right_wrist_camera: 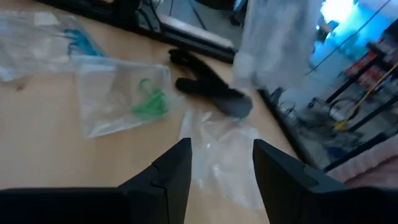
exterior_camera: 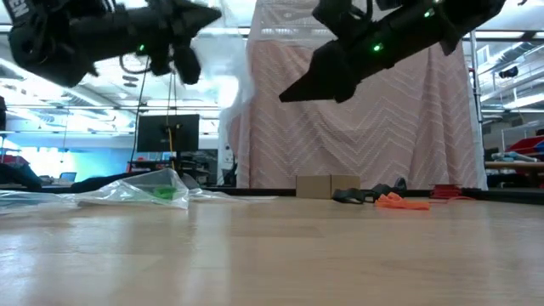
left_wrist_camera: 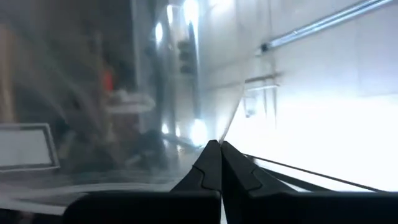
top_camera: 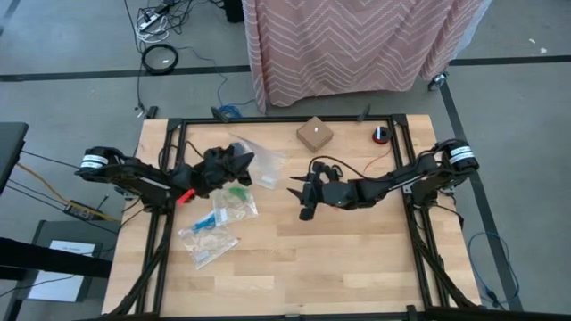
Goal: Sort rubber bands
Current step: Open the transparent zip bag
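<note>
Looking down, we saw the right gripper [top_camera: 304,198] hanging above mid-table with its fingers parted and empty. Green rubber bands [right_wrist_camera: 149,102] lay in a clear bag [top_camera: 234,203] well to its left, near the left gripper [left_wrist_camera: 221,155], pinched shut on a clear bag.

A clear bag [left_wrist_camera: 186,74] blurs the left part of the left wrist view's background; whether rubber bands lie in that bag cannot be told.
</note>
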